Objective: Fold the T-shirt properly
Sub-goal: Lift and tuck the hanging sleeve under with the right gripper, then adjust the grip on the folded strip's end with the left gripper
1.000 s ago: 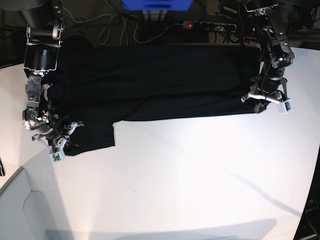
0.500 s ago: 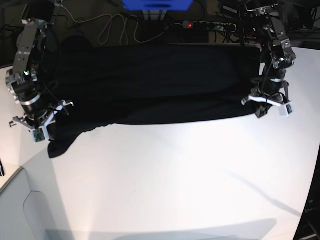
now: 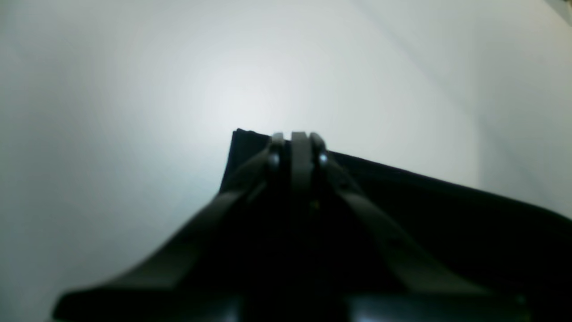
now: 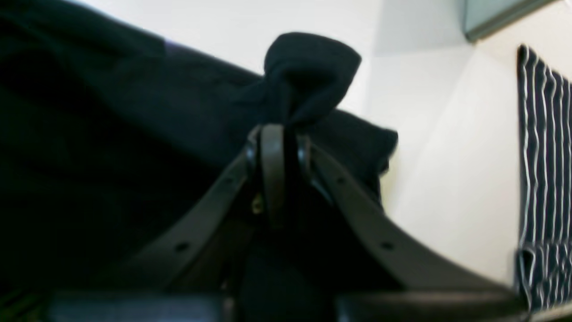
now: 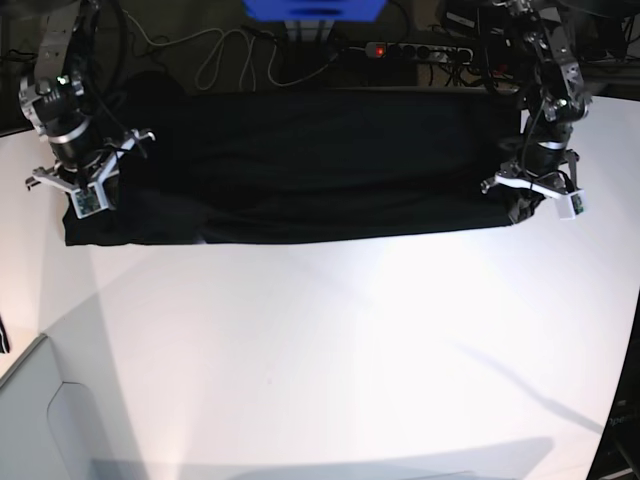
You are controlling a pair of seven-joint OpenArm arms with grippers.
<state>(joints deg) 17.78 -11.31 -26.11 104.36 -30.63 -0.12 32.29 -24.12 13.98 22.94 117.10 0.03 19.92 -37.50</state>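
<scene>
Base view shows the T-shirt (image 5: 300, 165) stretched across the bench (image 5: 350, 360) at 12 o'clock. My left gripper (image 5: 532, 200) and right gripper (image 5: 85, 195) each pinch a corner; limp, light cloth, best held by corners.

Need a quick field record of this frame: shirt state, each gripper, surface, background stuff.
shirt: black T-shirt spread in a wide band along the table's far edge, plain side up
left gripper: left gripper shut on the T-shirt's corner, at the right in the base view
right gripper: right gripper shut on a bunched fold of the T-shirt
table: white table, bare in front of the T-shirt
background: power strip with a red light behind the table
print: only a small purple bit visible at the T-shirt's front edge
</scene>
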